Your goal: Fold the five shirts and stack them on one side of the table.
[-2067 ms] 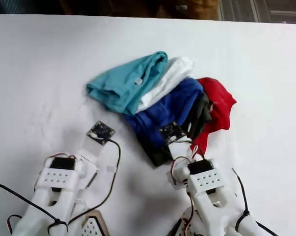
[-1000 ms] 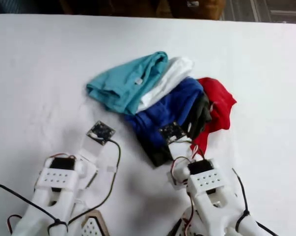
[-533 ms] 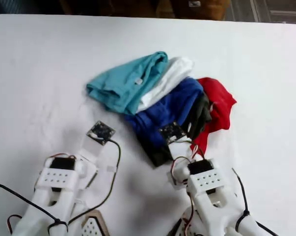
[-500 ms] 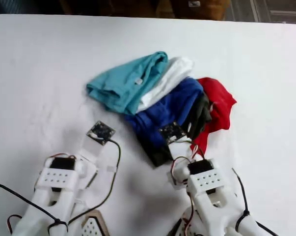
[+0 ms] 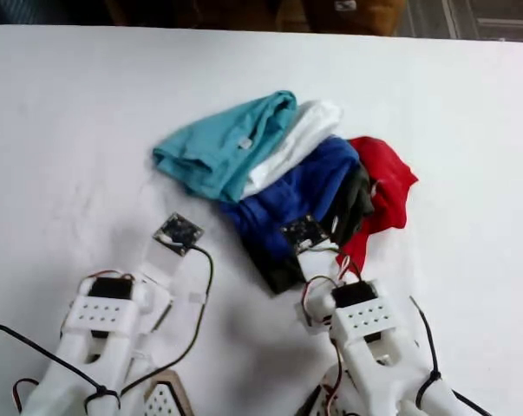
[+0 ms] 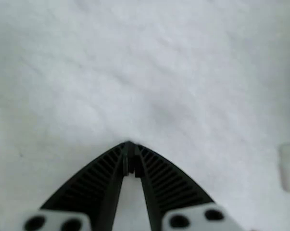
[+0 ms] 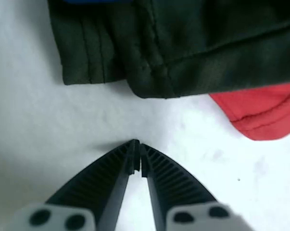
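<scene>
At the near left of the table (image 5: 62,113) the left gripper (image 6: 129,153) hangs over bare white surface, its jaws pressed together on nothing, apart from any cloth. To its right and farther back, the five shirts lie in one overlapping heap near the middle of the table, none of them folded as far as can be seen. The teal shirt (image 5: 218,147) is leftmost, bunched and creased, with a small tag showing. The white shirt (image 5: 300,134) lies just beside it, partly tucked under the teal edge. Next comes the blue shirt (image 5: 296,191), spread in a long rumpled band across the heap. The black shirt (image 5: 355,201) runs beneath the blue one, its hem poking out at the near end of the pile. The red shirt (image 5: 389,186) is rightmost, crumpled against the black one. The right gripper (image 7: 137,151) sits just in front of that black hem, with a corner of the red shirt off to one side. Its jaws are also clenched and empty, close to the cloth but not touching it. I judge the task to be at its very start. No shirt has been pulled free or laid flat, nothing has been folded, and no stack stands on either side. All five folds and the stacking are left to do.
</scene>
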